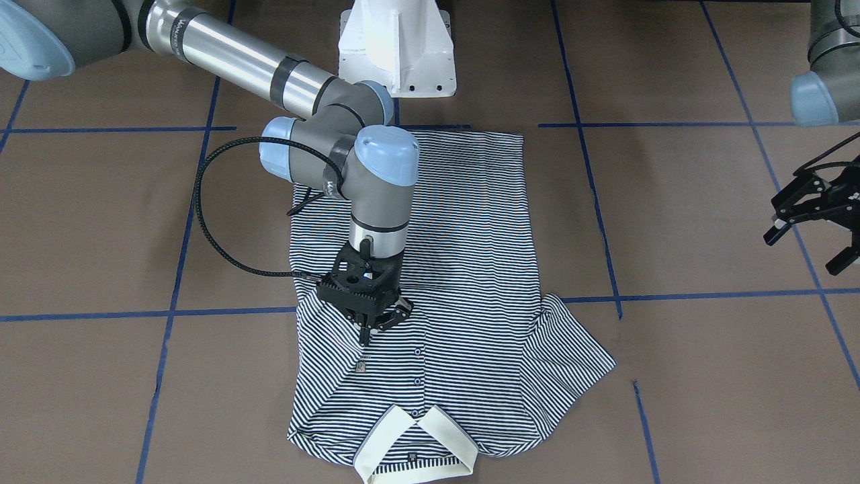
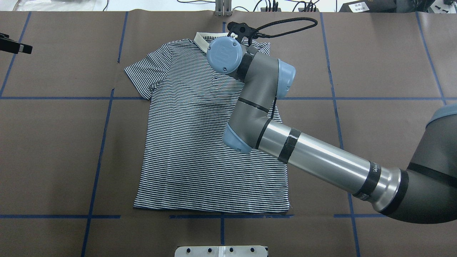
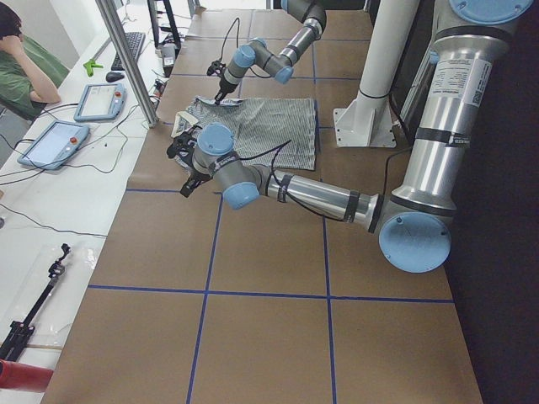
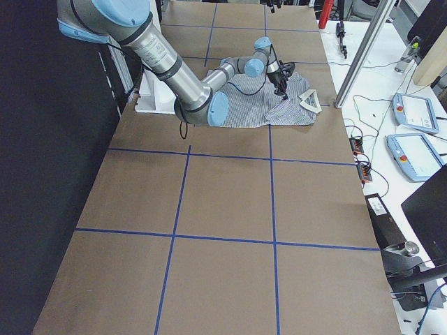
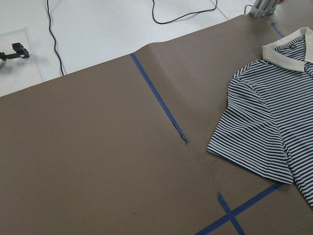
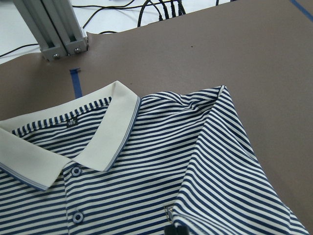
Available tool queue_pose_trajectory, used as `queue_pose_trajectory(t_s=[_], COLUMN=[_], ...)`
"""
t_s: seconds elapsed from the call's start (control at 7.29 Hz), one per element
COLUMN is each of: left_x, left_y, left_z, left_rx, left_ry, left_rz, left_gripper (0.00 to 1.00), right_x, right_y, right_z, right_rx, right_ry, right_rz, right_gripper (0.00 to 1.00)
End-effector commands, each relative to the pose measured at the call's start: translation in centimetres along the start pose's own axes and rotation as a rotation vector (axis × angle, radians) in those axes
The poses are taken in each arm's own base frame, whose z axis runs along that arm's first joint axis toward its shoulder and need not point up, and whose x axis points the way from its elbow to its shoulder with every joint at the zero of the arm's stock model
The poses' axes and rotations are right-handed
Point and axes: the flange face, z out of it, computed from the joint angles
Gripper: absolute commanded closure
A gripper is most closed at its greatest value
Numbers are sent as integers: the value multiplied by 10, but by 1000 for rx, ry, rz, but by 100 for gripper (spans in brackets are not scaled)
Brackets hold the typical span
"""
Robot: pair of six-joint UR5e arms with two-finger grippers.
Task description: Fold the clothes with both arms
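The polo shirt (image 1: 463, 255) lies face up on the bench (image 1: 705, 376). Its long axis runs from the hem by the robot's base out to the collar (image 1: 416, 440) on the far side. The right arm (image 1: 269, 67) reaches over the chest. Its jaws point down, drawn nearly together at the hem of the right sleeve (image 6: 230, 171), which lies folded in over the front; I cannot tell whether cloth is pinched between them. The left sleeve (image 1: 571, 356) lies spread flat toward the left arm (image 1: 830, 60), whose jaws hang wide apart, well clear of the shirt. That sleeve probably goes next, and the left arm is nearer.
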Motion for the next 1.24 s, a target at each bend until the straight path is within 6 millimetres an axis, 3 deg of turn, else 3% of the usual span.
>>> queue_pose_trajectory(t_s=[0.0, 0.14, 0.27, 0.41, 0.69, 0.82, 0.96, 1.1], left_x=[0, 0, 0, 0, -1, 2, 20, 50], left_y=[0, 0, -1, -1, 0, 0, -12, -14], left_z=[0, 0, 0, 0, 1, 1, 7, 23], left_rx=[-1, 0, 1, 1, 2, 13, 29, 75], left_ry=[0, 0, 0, 0, 0, 7, 33, 70], left_rz=[-1, 0, 2, 2, 7, 16, 60, 136], left_gripper=[0, 0, 0, 0, 0, 0, 0, 0], right_x=[-5, -10, -8, -5, -10, -4, 6, 22], right_y=[3, 1, 1, 1, -13, -36, -70, -105], right_z=[-2, -5, 0, 6, -1, -1, -3, -3], right_rx=[0, 0, 0, 12, 16, -13, -69, -107], right_ry=[-3, -7, 3, 19, 12, 13, 4, -5], right_rz=[-3, 7, 71, 80, 40, 5, -55, -101], right_gripper=[100, 100, 59, 4, 2, 1, 1, 1])
